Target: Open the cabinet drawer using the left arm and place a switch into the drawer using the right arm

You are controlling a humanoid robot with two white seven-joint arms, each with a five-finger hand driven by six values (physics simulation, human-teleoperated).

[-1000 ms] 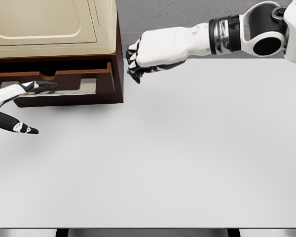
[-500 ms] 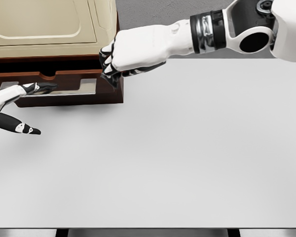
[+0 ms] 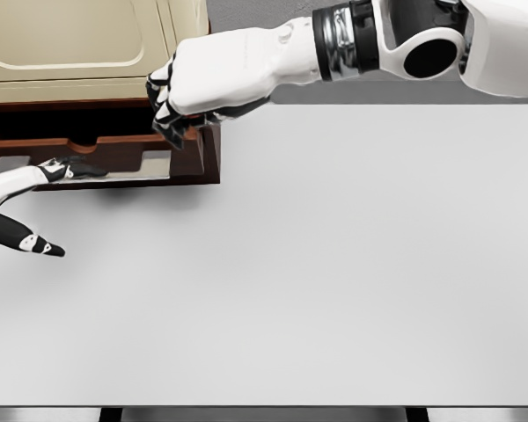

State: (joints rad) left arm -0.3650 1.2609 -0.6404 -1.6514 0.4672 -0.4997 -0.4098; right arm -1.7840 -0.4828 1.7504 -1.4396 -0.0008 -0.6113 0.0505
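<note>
Right robot hand (image 3: 172, 101) moved left over open drawer (image 3: 114, 151), fingers curled; contents hidden. Left robot hand (image 3: 22, 202) spread.

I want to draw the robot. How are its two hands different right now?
The right hand is curled into a fist above the open drawer; the left hand has fingers spread. The right hand sits high by the cabinet; the left hand sits low at the picture's left edge. Both have white backs and black fingers.

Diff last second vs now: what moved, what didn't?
Right hand travelled left from beside the cabinet to above the open drawer, fingers curled throughout; whether it holds the switch can't be seen. Left hand slid slightly down and left, fingers spread. The drawer looks pulled out a little further. Cabinet and table unchanged.
</note>
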